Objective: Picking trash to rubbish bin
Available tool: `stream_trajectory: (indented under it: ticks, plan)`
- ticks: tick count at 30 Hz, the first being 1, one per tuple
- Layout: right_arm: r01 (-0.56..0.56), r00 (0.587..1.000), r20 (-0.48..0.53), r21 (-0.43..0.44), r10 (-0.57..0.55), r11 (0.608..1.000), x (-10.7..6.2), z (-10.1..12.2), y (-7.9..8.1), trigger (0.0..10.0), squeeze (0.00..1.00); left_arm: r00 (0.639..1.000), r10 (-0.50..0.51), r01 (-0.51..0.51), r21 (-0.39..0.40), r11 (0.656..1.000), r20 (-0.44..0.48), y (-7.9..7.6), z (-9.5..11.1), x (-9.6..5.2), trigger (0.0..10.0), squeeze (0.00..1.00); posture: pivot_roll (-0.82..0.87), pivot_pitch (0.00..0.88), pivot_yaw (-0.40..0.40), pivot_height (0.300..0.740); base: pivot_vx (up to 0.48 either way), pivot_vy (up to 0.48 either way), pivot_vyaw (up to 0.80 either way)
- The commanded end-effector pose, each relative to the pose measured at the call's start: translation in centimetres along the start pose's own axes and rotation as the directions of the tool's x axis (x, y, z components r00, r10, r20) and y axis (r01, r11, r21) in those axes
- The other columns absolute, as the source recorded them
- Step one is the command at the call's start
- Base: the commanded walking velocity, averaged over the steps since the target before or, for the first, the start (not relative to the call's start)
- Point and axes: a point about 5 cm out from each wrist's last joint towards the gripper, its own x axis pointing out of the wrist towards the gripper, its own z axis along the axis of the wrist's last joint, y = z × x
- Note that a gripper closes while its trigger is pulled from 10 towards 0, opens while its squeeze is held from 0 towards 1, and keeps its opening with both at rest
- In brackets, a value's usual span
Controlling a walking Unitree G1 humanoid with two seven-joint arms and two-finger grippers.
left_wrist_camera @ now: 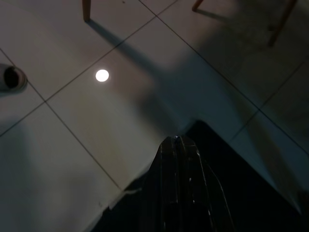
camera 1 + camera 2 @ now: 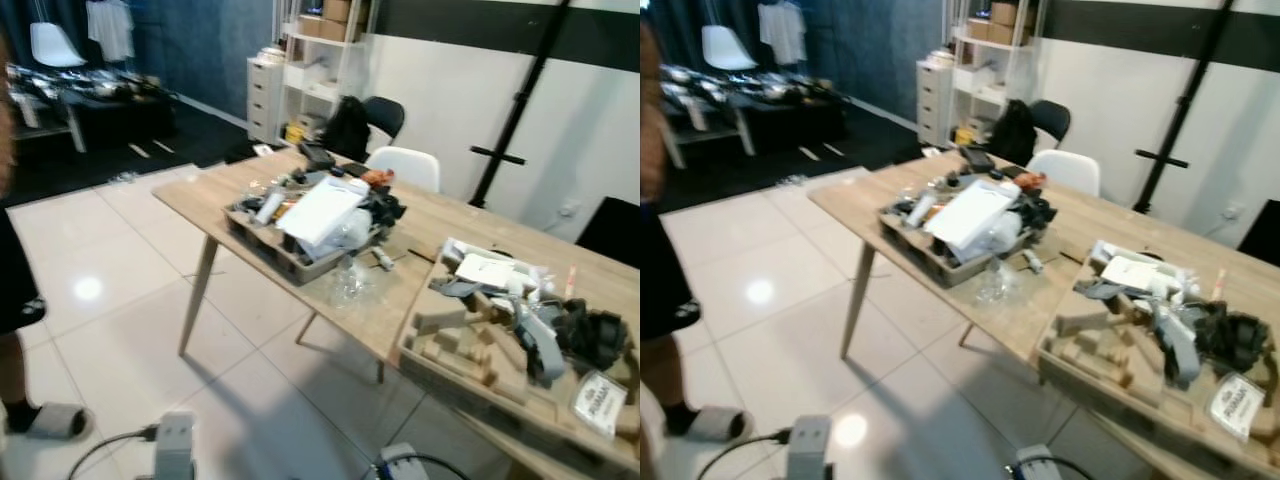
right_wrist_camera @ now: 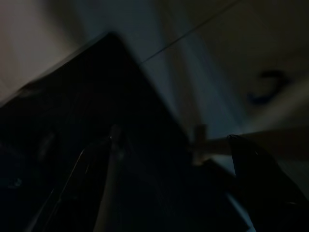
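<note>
You have picked nothing yet: the trash (image 2: 352, 282) sits mid-frame on the table (image 2: 205, 195); left gripper (image 1: 177, 143) closed and empty, right gripper (image 3: 176, 145) spread, empty.

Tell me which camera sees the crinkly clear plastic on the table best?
The left eye view: the clear plastic lies in plain sight on the table, beside the cardboard tray. The right eye view shows it too, slightly blurrier. The wrist views point at the floor.
</note>
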Motion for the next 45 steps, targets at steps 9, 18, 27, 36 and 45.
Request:
stream_trajectory:
  ticks: [9,18,27,36,45]
  plan:
    - [-0.021,1.0,0.004,0.005,0.021,1.0,0.1,0.1,0.9,10.0,0.0,1.0,-0.013,0.014,0.03,0.999,-0.027,0.1,-0.8,-0.3,10.0,0.0,0.04,0.038,-0.057,0.74,0.0,0.0,0.0]
    - [-0.023,1.0,-0.001,0.0,0.023,1.0,0.1,-0.1,0.9,10.0,0.0,0.999,-0.016,0.017,0.034,0.999,-0.031,0.1,-0.9,-0.3,10.0,0.0,0.05,0.04,-0.06,0.74,0.0,0.0,0.0]
    - [-0.026,1.0,-0.009,-0.002,0.026,1.0,0.1,-0.1,1.0,10.0,0.0,0.999,-0.012,0.013,0.031,0.999,-0.052,0.2,-1.2,-0.4,10.0,0.0,0.05,0.038,-0.061,0.74,0.0,-0.286,0.0]
    - [-0.013,0.998,-0.058,-0.038,0.01,0.999,0.0,-0.8,0.8,10.0,0.0,0.998,-0.002,0.004,0.025,1.0,-0.059,0.3,-1.4,-0.4,10.0,0.0,0.05,0.035,-0.061,0.74,0.0,0.0,0.0]
    - [0.003,0.989,-0.15,-0.073,-0.014,0.997,-0.1,-2.0,0.5,10.0,0.0,0.998,0.002,0.0,0.03,1.0,-0.064,0.4,-1.5,-0.5,10.0,0.0,0.05,0.038,-0.063,0.74,0.0,0.0,-0.27]
